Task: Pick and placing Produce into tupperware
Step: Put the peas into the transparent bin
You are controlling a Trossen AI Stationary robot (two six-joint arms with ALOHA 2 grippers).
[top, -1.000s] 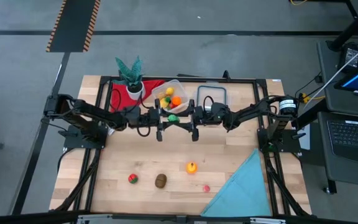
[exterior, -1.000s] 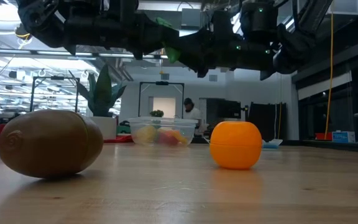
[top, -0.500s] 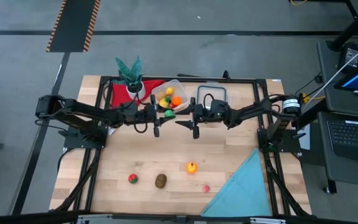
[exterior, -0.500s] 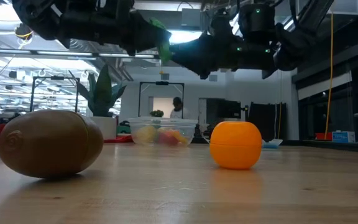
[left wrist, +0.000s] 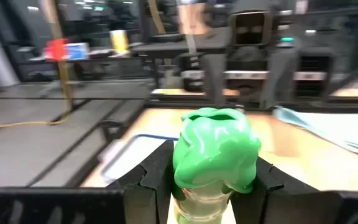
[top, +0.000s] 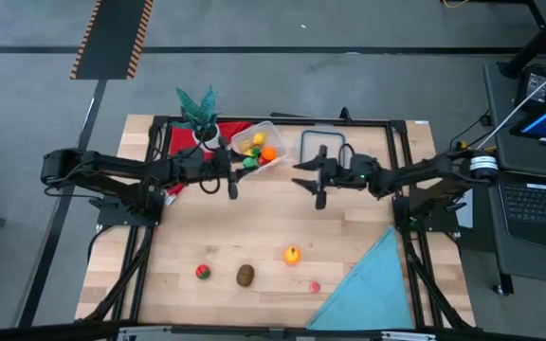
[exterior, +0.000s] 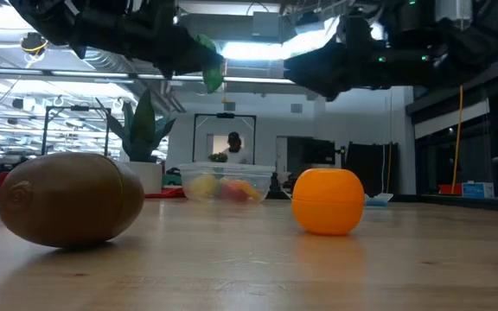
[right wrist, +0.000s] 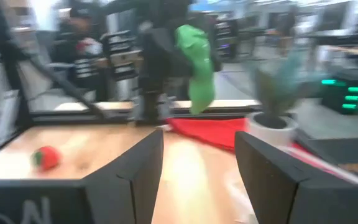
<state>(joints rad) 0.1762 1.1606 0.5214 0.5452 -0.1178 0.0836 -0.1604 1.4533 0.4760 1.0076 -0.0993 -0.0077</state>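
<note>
Left gripper [top: 232,180] raised above the counter [top: 254,237], jaws clamped on a green leafy toy vegetable [left wrist: 214,151]; the piece stands up between the two fingers [left wrist: 156,174] in the left wrist view and hangs as a green tip under the arm in the low view. The tupperware [top: 261,149] sits just beyond and beside those jaws, at the counter's far edge, already holding yellow, orange and green produce [top: 259,152]. Right gripper [top: 313,183] also raised, well apart from the left one, jaws apart and holding nothing; through them the right wrist view shows the left arm with its green piece, a red cloth [right wrist: 213,132] and the white pot of a plant [right wrist: 272,127]. A clear lid [top: 323,145] lies just behind the right jaws. Well away from both grippers, on the near half of the counter: a red piece [top: 202,272], a brown kiwi-like piece [top: 245,275], an orange piece [top: 293,255], a pink piece [top: 315,286]. Blue cloth [top: 368,284] at the near right corner. A person [exterior: 234,149] stands far back in the room.
</note>
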